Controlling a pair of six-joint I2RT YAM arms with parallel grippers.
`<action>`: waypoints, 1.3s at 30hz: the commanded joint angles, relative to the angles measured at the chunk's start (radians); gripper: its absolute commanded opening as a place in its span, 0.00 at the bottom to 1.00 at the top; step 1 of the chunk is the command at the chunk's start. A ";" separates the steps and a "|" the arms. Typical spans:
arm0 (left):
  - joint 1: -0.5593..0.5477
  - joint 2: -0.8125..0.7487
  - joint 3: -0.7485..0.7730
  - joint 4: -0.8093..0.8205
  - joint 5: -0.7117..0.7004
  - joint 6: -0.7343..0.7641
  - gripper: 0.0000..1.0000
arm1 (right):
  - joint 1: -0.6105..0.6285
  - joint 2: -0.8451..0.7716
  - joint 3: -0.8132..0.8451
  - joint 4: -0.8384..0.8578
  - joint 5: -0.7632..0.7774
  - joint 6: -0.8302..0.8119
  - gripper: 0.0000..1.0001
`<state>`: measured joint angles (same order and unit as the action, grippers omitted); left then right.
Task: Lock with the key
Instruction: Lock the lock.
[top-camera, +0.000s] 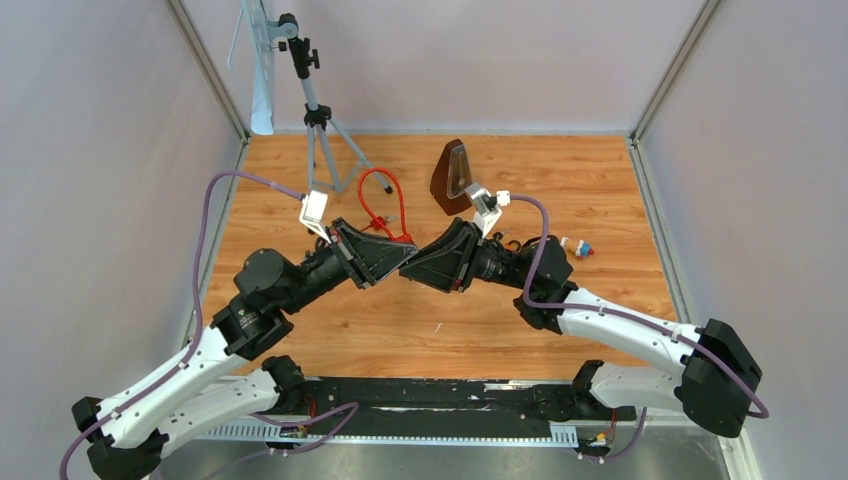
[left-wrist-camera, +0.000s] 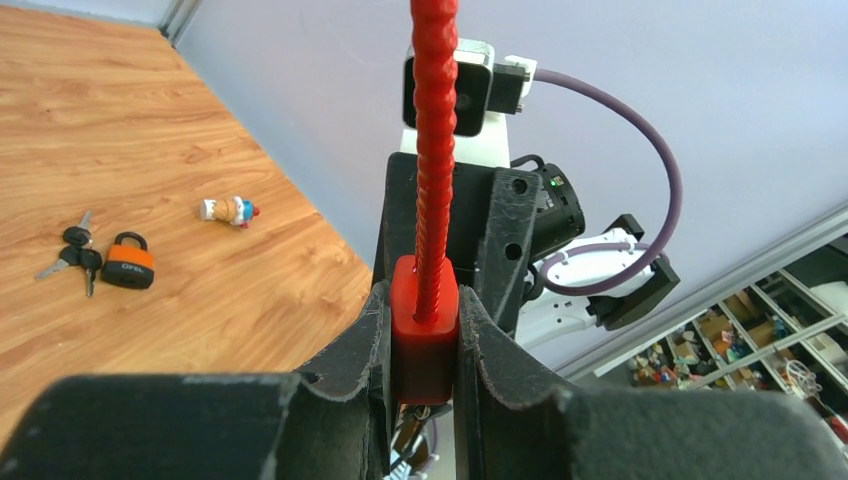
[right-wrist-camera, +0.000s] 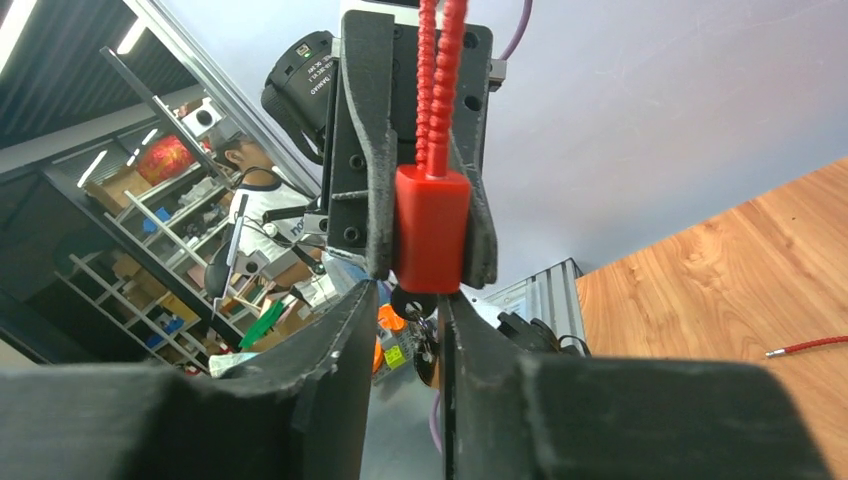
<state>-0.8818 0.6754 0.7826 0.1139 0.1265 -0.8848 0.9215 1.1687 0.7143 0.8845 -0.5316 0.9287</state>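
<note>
2 red cable locks (left-wrist-camera: 424, 335), 1 orange padlock (left-wrist-camera: 130, 262) (w/ key bunch (left-wrist-camera: 72, 255)), 1 toy fig. (left-wrist-camera: 230, 210), 1 tripod (top-camera: 318, 120).

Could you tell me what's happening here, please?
The left gripper is shut on the body of a red cable lock, holding it above the table. The right gripper faces it, its fingers close on either side of a small dark piece under the lock, probably the key; a firm grip isn't clear.

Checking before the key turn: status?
Left gripper shut on red cable lock. Right gripper at key below it, fingers either side, grip unconfirmed. No obstruction seen.
</note>
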 joint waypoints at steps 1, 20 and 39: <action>0.002 -0.007 0.038 0.081 0.013 -0.006 0.00 | 0.000 -0.010 -0.014 0.070 0.018 0.023 0.23; 0.001 0.146 0.167 -0.226 -0.260 0.082 0.00 | 0.051 0.025 0.161 -0.555 0.440 -0.549 0.00; 0.002 0.247 0.234 -0.334 -0.478 0.067 0.00 | 0.070 0.011 0.172 -0.688 0.469 -0.804 0.78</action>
<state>-0.8738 0.9936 1.0199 -0.3286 -0.3416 -0.8429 1.0168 1.2625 0.8993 0.2447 0.0628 0.1059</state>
